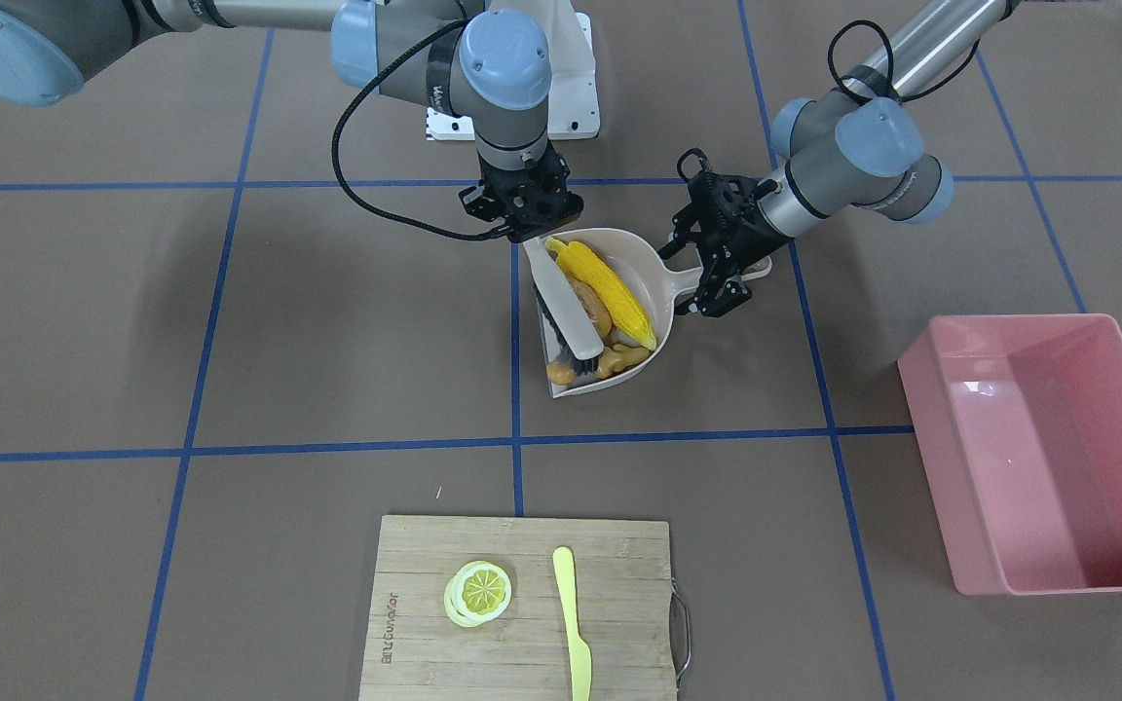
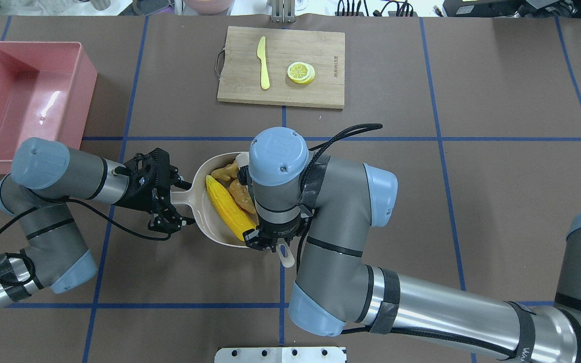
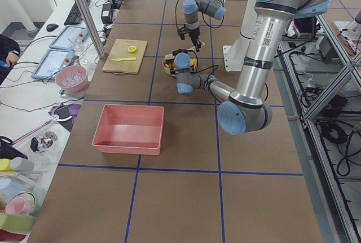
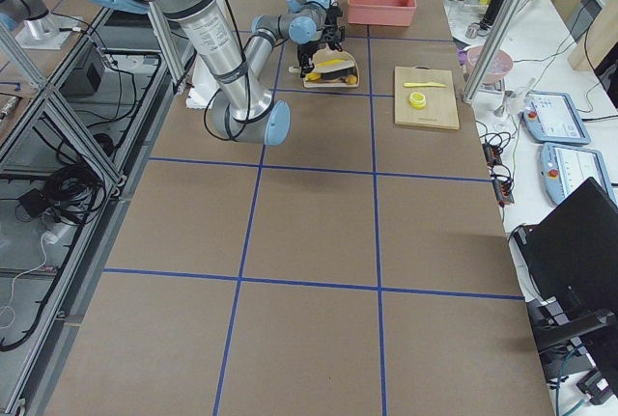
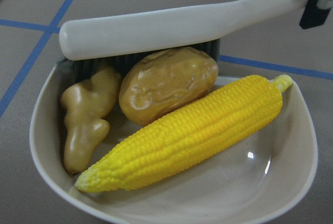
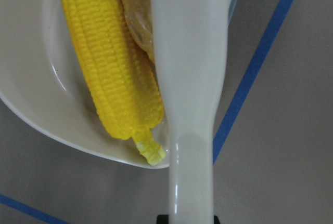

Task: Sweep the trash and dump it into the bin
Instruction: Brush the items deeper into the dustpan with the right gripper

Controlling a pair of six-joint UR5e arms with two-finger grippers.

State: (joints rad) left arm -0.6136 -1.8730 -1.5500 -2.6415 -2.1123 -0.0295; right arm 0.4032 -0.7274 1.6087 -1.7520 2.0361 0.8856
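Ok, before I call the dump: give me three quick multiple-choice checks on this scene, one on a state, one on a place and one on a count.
1. The pink bin is:
A) empty
B) half full
C) tipped over

2. Where does the corn lie?
A) in the bin
B) in the dustpan
C) on the floor

3. How many toy foods are in the dustpan?
A) one
B) two
C) three

Answers:
1 A: the front and overhead views show its floor bare.
2 B: it lies slantwise in the pan, against the potato.
3 C: the left wrist view shows corn, potato and ginger together in the pan.
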